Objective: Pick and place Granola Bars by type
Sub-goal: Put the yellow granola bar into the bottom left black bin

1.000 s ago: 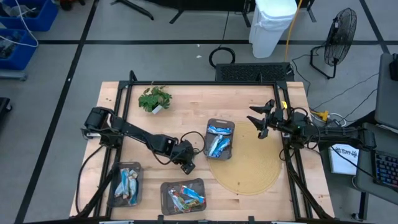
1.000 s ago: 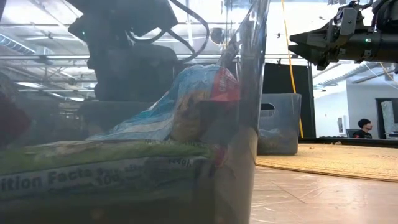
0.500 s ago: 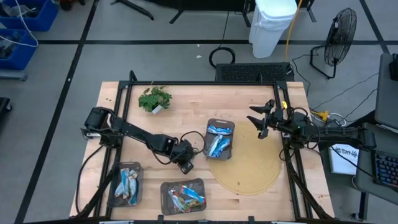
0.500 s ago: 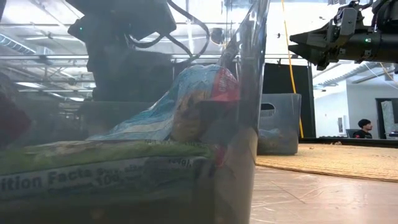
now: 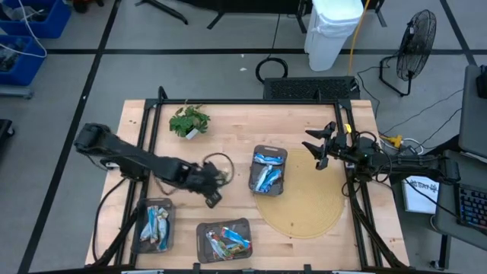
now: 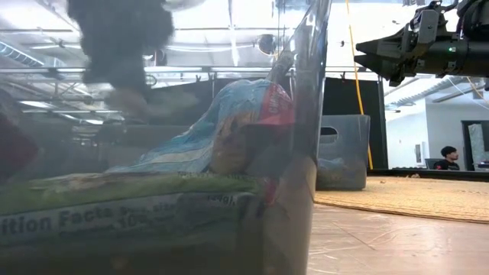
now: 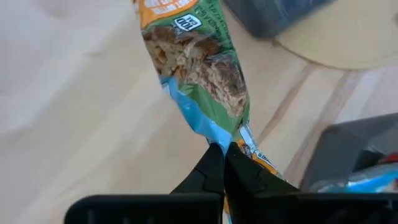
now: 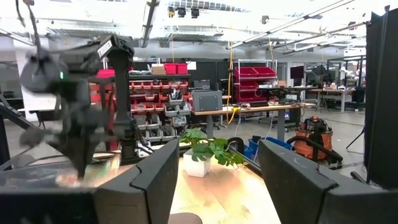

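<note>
Green-and-blue granola bar (image 7: 202,74) pinched at its wrapper end by left fingers (image 7: 217,168), over bare counter (image 5: 228,133) at 9 o'clock of the middle tray (image 5: 268,169) of blue bars. Left gripper (image 5: 213,196) clenched on it. Right gripper (image 5: 319,148) at 3 o'clock edge, fingers spread, holding nothing. Two more trays (image 5: 154,225) at 7 o'clock

— Where, relative to the round mat (image 5: 304,202)?

— Centre tray (image 5: 268,169) on the mat's left edge, granola bars (image 5: 265,176) inside. Two more trays left of the mat at the table's near edge: one (image 5: 224,239) close by, one (image 5: 154,225) further left. Plant sprig (image 5: 189,120) far left, behind. Left gripper (image 5: 214,199) left of the mat, between centre tray and near trays, pinching one bar (image 7: 202,74). Right gripper (image 5: 319,148) above the mat's far right side.
</note>
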Tool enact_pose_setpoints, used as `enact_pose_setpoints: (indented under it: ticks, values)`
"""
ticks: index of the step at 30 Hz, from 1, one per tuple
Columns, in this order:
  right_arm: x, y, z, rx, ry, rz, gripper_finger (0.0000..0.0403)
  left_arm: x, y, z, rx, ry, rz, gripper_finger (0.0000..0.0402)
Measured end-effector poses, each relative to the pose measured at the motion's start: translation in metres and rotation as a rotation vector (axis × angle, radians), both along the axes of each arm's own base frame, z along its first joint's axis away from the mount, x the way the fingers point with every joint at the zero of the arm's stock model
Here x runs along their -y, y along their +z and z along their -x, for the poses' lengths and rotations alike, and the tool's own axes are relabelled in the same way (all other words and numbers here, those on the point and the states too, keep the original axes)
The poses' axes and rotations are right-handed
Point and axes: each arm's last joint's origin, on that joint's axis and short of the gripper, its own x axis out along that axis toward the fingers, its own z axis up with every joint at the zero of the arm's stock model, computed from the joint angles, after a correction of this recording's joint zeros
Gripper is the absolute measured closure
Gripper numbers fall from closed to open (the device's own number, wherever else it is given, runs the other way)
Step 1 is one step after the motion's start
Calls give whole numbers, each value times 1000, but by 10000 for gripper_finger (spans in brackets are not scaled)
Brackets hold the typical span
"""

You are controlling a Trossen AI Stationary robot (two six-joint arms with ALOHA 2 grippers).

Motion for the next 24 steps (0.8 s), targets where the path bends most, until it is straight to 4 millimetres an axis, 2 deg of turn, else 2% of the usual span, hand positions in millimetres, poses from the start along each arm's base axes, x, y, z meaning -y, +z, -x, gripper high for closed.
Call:
enact_pose_setpoints:
  ticks: [5, 9, 16, 24]
  values:
    - [0, 0, 0, 0, 0, 0, 193, 10, 36, 46, 60, 96, -17, 399]
    - [0, 0, 0, 0, 0, 0, 193, 30, 48, 81, 83, 189, 22, 400]
    - [0, 0, 0, 0, 0, 0, 193, 76, 36, 120, 54, 323, 123, 400]
    - [0, 0, 0, 0, 0, 0, 193, 102, 16, 141, -147, 501, 190, 401]
